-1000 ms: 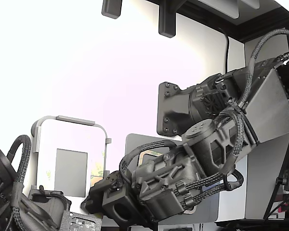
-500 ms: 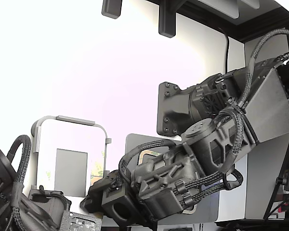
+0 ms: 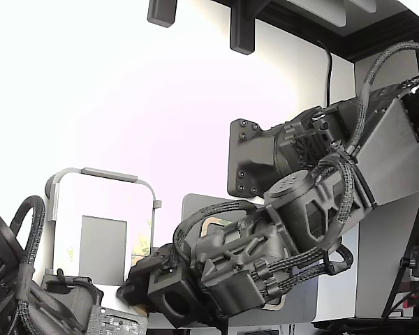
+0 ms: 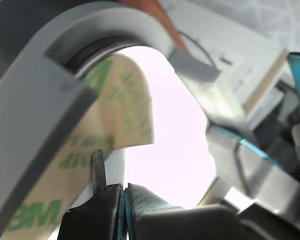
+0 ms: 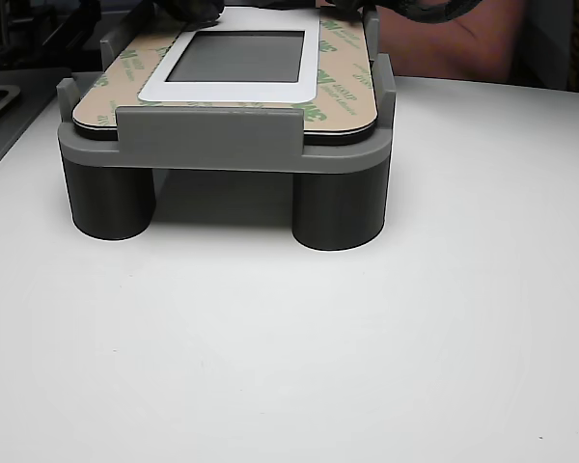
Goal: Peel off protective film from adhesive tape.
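From the exterior view I see my dark grey six-joint arm with braided black cables [image 3: 314, 202] reaching down from the exterior view's right toward the light grey fixture with raised rim tabs [image 3: 101, 174], and its black gripper [image 3: 136, 279] sits low beside the fixture's near corner, just at the exterior view's right edge of the plate. On the wrist view the gripper's dark fingertips [image 4: 97, 172] look pressed nearly together, with one thin dark point poking up against the face of the pale cream glossy protective film with green printed logo marks [image 4: 122, 112]; whether that film is actually pinched between them I cannot tell, because the contact is too close and blurred. The film lies flat inside the curved grey rim of the fixture [image 4: 50, 85]. The other view shows the same fixture standing on two round dark grey legs [image 5: 340, 207] on the white tabletop [image 5: 289, 367], with the cream film running around the border of the flat panel lying in it, framing a white rounded rectangle with a dark grey middle [image 5: 236, 58]. A second dark arm [image 3: 17, 293] sits at the exterior view's lower left, close to the fixture.
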You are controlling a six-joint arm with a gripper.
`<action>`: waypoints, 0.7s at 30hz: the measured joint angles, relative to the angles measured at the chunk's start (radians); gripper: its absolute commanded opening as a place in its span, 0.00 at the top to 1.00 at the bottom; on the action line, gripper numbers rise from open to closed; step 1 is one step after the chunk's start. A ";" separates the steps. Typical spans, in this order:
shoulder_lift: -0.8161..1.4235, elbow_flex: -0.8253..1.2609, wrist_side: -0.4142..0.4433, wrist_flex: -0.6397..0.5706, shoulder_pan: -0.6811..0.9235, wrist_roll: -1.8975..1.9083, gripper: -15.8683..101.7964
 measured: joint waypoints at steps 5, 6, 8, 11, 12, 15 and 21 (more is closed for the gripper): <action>0.011 -0.032 0.009 0.084 0.000 -0.002 0.91; 0.023 -0.040 0.014 0.103 0.000 -0.002 0.85; 0.048 -0.048 0.031 0.143 -0.002 0.015 0.75; 0.087 -0.054 0.046 0.206 -0.015 0.034 0.30; 0.101 -0.061 0.049 0.227 -0.018 0.041 0.20; 0.149 -0.091 0.067 0.314 -0.026 0.078 0.03; 0.305 -0.067 0.087 0.515 -0.038 0.181 0.07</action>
